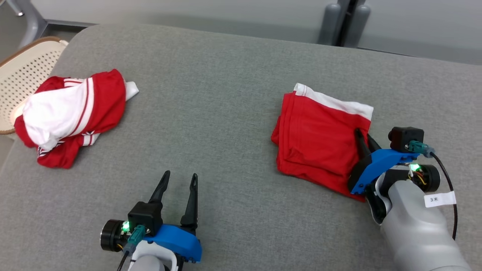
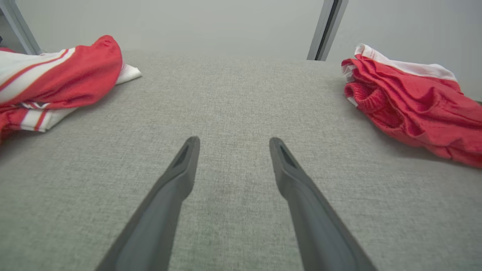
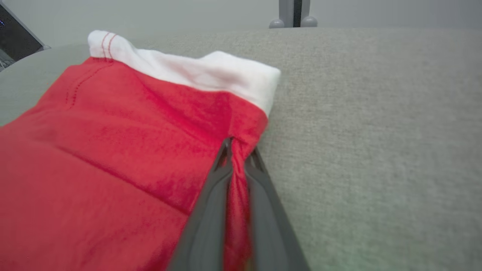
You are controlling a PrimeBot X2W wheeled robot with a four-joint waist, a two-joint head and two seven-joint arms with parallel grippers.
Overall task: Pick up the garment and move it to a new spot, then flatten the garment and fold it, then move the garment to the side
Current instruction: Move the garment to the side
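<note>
A folded red garment (image 1: 320,139), white waistband at its far edge, is pictured on the right side of the grey cloth-covered tabletop (image 1: 226,113). Its right-hand edge is pinched between the clenched fingers of the right gripper (image 3: 241,148). In the right wrist view a ridge of red cloth is drawn up between the two fingers, while the rest of the garment is laid flat in neat layers and is not lifted.

The left gripper (image 1: 180,175) is held low over bare tabletop near the front. Its fingers are spread wide with nothing between them, well apart from both pieces of clothing. A second garment (image 1: 71,116), red and white with striped trim, is seen crumpled in a heap at the far left, beside a perforated cream basket (image 1: 22,75).

From its squared, layered shape, the red garment is judged to be already relocated, flattened and folded. Only the last step appears to be left, in which the folded piece is moved to the side. The pinch on its edge is judged to be the start of that step.
</note>
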